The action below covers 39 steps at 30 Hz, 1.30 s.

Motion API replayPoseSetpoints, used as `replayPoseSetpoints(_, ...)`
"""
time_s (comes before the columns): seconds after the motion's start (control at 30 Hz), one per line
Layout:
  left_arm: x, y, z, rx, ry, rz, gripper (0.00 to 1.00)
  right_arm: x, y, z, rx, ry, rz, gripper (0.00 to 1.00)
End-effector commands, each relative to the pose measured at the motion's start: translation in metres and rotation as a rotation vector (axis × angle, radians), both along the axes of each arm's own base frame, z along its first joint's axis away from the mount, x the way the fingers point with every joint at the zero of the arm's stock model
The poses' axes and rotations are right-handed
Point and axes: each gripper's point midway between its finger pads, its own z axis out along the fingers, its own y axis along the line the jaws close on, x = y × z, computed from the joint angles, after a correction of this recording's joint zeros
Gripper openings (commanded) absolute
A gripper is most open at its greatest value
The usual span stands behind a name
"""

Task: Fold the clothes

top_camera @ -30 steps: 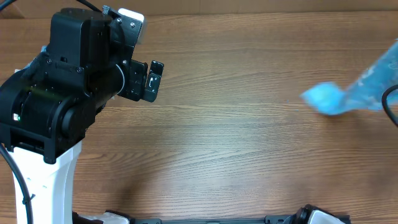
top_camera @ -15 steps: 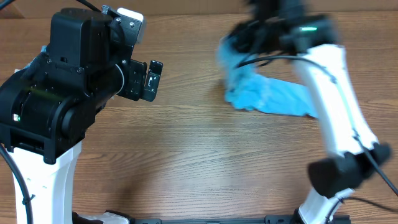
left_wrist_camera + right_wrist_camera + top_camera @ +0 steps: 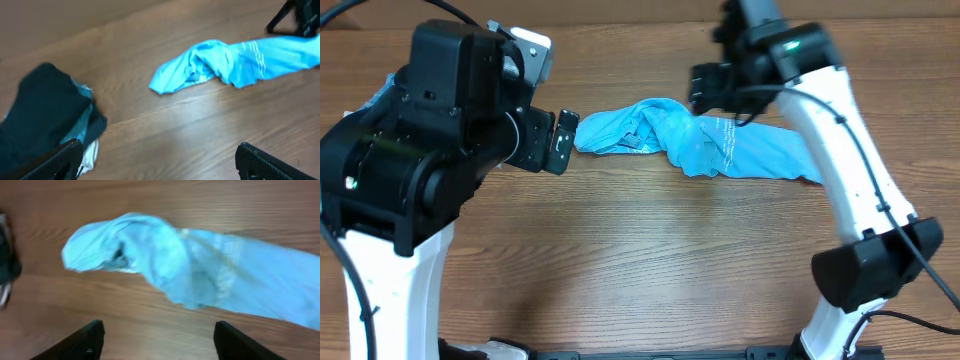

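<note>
The wooden table [image 3: 650, 270] carries a dark heap of garments [image 3: 45, 115] at its left. The left end effector [image 3: 157, 147] hangs open and empty. The crumpled sky-blue T-shirt [image 3: 705, 148] lies mid-table under the right end effector [image 3: 157, 325], whose fingers are spread and grip nothing.

A brown wood-grain table [image 3: 650, 260] spans every view, its grain running lengthwise from the left edge to the right edge.

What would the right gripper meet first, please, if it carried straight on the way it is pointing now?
Most likely the light blue T-shirt: in the wrist view it lies crumpled directly ahead of the open right gripper, on the table. Depth is unclear.
</note>
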Motion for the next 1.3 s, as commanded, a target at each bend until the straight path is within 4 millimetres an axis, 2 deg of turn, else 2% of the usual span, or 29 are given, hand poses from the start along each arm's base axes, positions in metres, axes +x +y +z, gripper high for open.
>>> replayPoseSetpoints(0.0, 0.01, -0.013, -0.015, -0.013, 0.063, -0.044, 1.0, -0.005, 0.006, -0.047, 0.004, 0.117, 0.009, 0.73)
replayPoseSetpoints(0.07, 0.014, -0.017, -0.021, -0.021, 0.088, -0.055, 1.0, -0.008, 0.005, -0.088, -0.015, 0.181, 0.009, 0.73)
replayPoseSetpoints(0.13, 0.017, -0.018, -0.025, -0.016, 0.103, -0.054, 1.0, -0.01, 0.006, -0.116, -0.016, 0.203, 0.014, 0.73)
replayPoseSetpoints(0.2, 0.019, -0.019, -0.028, -0.013, 0.112, -0.054, 1.0, -0.016, 0.017, -0.141, 0.026, 0.205, 0.091, 0.73)
replayPoseSetpoints(0.33, 0.02, -0.019, -0.029, -0.009, 0.112, -0.052, 1.0, -0.028, 0.018, -0.173, 0.022, 0.228, 0.095, 0.73)
replayPoseSetpoints(0.43, 0.02, -0.019, -0.029, -0.009, 0.111, -0.052, 1.0, -0.029, 0.017, -0.186, 0.025, 0.218, 0.095, 0.72)
replayPoseSetpoints(0.47, 0.02, -0.019, -0.029, -0.009, 0.112, -0.052, 1.0, -0.029, 0.017, -0.187, 0.026, 0.216, 0.096, 0.64)
replayPoseSetpoints(0.5, 0.02, -0.019, -0.029, -0.01, 0.112, -0.052, 1.0, -0.03, 0.019, -0.187, 0.035, 0.216, 0.1, 0.45)
replayPoseSetpoints(0.57, 0.02, -0.019, -0.029, -0.009, 0.111, -0.052, 1.0, -0.031, 0.024, -0.184, 0.063, 0.219, 0.109, 0.28)
replayPoseSetpoints(0.67, 0.02, -0.019, -0.029, -0.009, 0.11, -0.052, 1.0, -0.032, 0.027, -0.173, 0.083, 0.208, 0.115, 0.14)
replayPoseSetpoints(0.73, 0.02, -0.019, -0.029, -0.007, 0.11, -0.055, 1.0, -0.029, 0.027, -0.152, 0.091, 0.166, 0.125, 0.08)
replayPoseSetpoints(0.87, 0.02, -0.019, -0.029, -0.008, 0.109, -0.055, 1.0, -0.021, 0.027, -0.094, 0.106, 0.02, 0.138, 0.06)
replayPoseSetpoints(0.93, 0.021, -0.019, -0.029, -0.009, 0.108, -0.055, 1.0, -0.021, 0.026, -0.073, 0.118, -0.033, 0.14, 0.06)
replayPoseSetpoints(1.1, 0.021, -0.024, -0.031, -0.027, 0.121, -0.071, 1.0, -0.031, 0.033, -0.047, 0.164, -0.078, 0.203, 0.05)
replayPoseSetpoints(1.2, 0.026, -0.034, -0.041, -0.047, 0.16, -0.102, 1.0, -0.032, 0.032, -0.044, 0.16, -0.088, 0.2, 0.18)
replayPoseSetpoints(1.27, 0.03, -0.039, -0.048, -0.057, 0.188, -0.114, 1.0, -0.031, 0.029, -0.045, 0.144, -0.086, 0.192, 0.18)
